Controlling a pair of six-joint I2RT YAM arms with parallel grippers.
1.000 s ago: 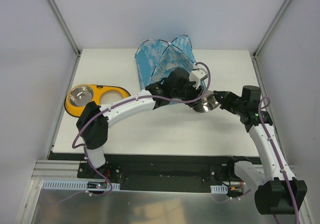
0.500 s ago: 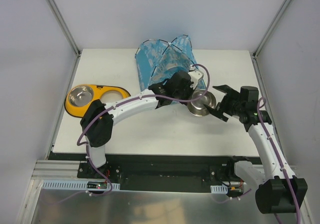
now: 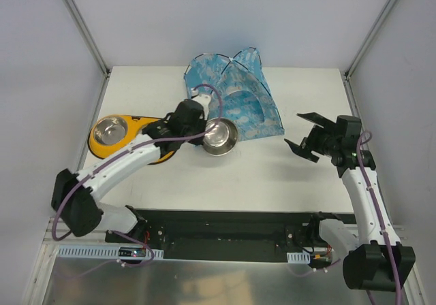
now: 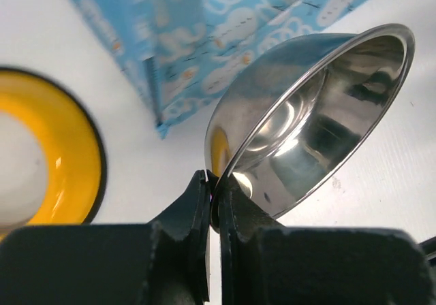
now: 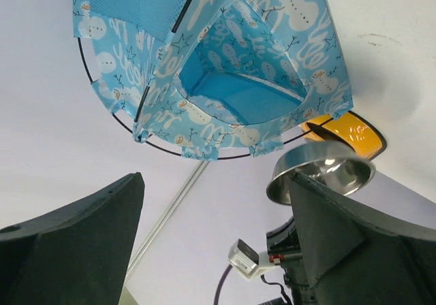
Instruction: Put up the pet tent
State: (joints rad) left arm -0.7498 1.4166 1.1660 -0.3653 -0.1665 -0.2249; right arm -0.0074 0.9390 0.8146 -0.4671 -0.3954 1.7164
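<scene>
The pet tent (image 3: 235,90), light blue with white print and thin black poles, stands at the back middle of the table; the right wrist view looks into its opening (image 5: 238,90). My left gripper (image 3: 204,126) is shut on the rim of a steel bowl (image 3: 221,137), held tilted above the table just in front of the tent's left corner. In the left wrist view the jaws (image 4: 216,199) pinch the bowl's edge (image 4: 313,114). My right gripper (image 3: 308,133) hangs open and holds nothing, to the right of the tent.
A yellow double bowl holder (image 3: 146,128) lies at the table's left edge with one steel bowl (image 3: 111,131) seated in its left ring. Grey walls and metal rails close in the table on three sides.
The right gripper has let go of the steel bowl and stayed in about the same place. The left gripper has shut on the bowl and carried it leftward toward the yellow holder.
</scene>
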